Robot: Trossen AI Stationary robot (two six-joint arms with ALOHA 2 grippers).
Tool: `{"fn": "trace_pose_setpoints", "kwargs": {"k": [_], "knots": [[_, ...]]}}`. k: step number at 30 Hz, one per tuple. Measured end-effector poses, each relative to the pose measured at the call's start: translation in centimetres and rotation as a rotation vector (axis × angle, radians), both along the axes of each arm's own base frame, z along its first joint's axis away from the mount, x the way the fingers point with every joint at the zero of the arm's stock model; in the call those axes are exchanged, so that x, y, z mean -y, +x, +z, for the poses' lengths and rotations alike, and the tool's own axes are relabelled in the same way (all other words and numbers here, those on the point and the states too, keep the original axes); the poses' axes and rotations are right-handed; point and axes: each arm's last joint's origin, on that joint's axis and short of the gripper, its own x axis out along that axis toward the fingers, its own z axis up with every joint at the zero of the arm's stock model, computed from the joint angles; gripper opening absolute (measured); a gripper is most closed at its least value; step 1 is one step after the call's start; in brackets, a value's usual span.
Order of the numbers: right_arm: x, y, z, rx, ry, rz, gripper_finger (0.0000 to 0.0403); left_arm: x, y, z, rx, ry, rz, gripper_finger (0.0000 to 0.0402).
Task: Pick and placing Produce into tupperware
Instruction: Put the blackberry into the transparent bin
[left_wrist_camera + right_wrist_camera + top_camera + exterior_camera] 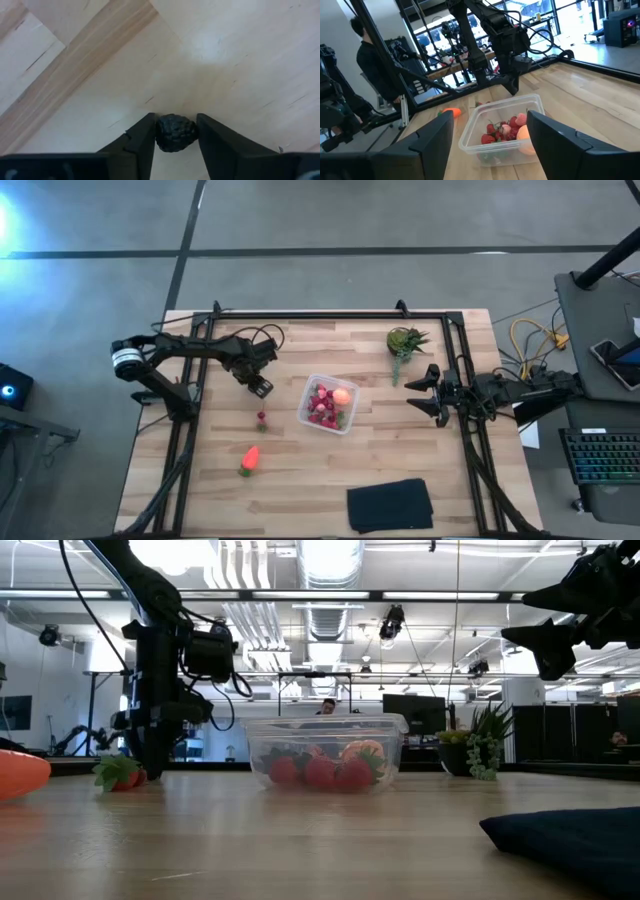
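Observation:
My left gripper [260, 388] points down at the tabletop, left of the tupperware, shut on a small dark bumpy berry [175, 132]. The clear tupperware [328, 404] stands mid-table and holds several red berries and a round orange fruit [342, 395]. A red berry with a green top [262, 420] lies on the wood just near of my left gripper. An orange carrot-like piece [249, 459] lies nearer still. My right gripper [428, 392] hovers open at the table's right side, level, facing the tupperware [500, 125]. My left gripper pinches the dark berry's two opposite sides [162, 135] between its two fingers. The fingers [142, 137] come from above, pointing down. In the low view the fingertips [150, 772] reach down to the tabletop; whether the berry is clear of the wood I cannot tell.
A spiky green plant [405, 342] stands at the far right. A flat black cloth [390, 505] lies at the near edge, right of centre. A dark frame [330, 315] runs along the table's edges. Bare wood shows near the left front.

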Motion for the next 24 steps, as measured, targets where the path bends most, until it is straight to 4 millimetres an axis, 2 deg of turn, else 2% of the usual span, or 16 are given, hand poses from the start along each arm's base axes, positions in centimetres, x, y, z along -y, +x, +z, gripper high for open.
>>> {"fn": "trace_pose_setpoints", "kwargs": {"k": [10, 13, 18, 24], "knots": [[0.0, 0.0, 0.0, 0.000, 0.000, 0.000, 0.0242, 0.0, 0.0, 0.0, 0.000, -0.006, -0.002, 0.0104], [0.0, 0.0, 0.0, 0.001, 0.000, 0.000, 0.0243, 0.2, 0.2, 0.6, 0.000, -0.050, -0.009, 0.0104], [0.0, 0.0, 0.0, 0.000, 0.000, 0.000, 0.0247, 0.0, 2.1, 3.3, 0.073, -0.020, -0.066, 0.0104], [0.0, 0.0, 0.0, 0.001, 0.000, 0.000, 0.0242, 0.6, 6.6, 8.5, 0.326, 0.066, -0.291, 0.0104]]}}
